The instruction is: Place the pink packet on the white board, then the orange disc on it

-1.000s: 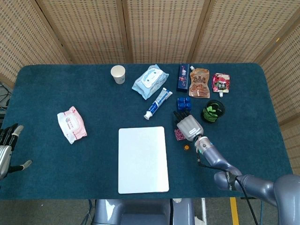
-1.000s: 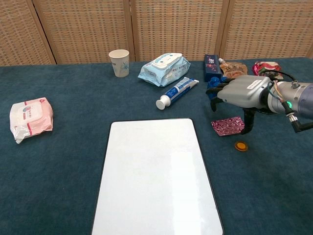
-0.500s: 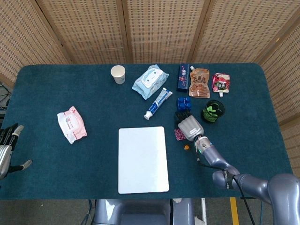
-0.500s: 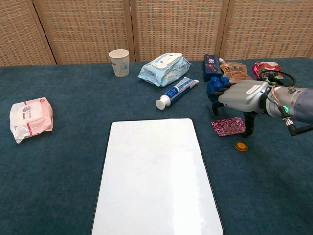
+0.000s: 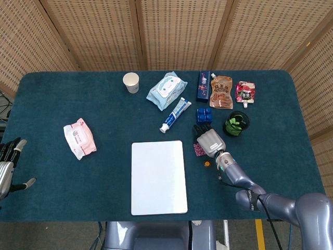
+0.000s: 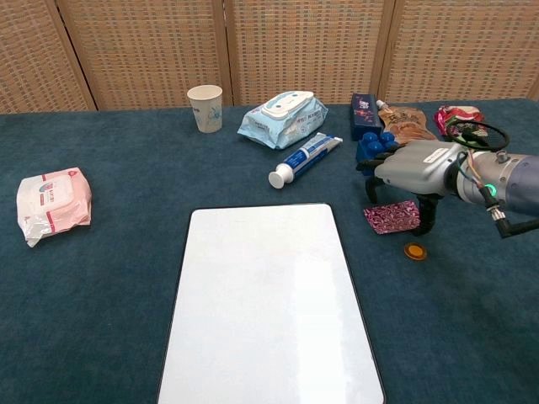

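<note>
Here: one pink packet (image 6: 392,216), one orange disc (image 6: 413,251), one white board (image 6: 268,303).

1. Folding screen (image 5: 177,31) of woven cane panels in wooden frames, standing behind the table.
2. Table (image 5: 62,99) covered in dark blue cloth.
3. Grey floor (image 5: 52,237) below the table's front edge.

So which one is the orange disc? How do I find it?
Find the white board in the middle of the table, then look just past its right edge. Under the right hand lies a small pink packet; the orange disc beside it is tiny, round and flat.
</note>
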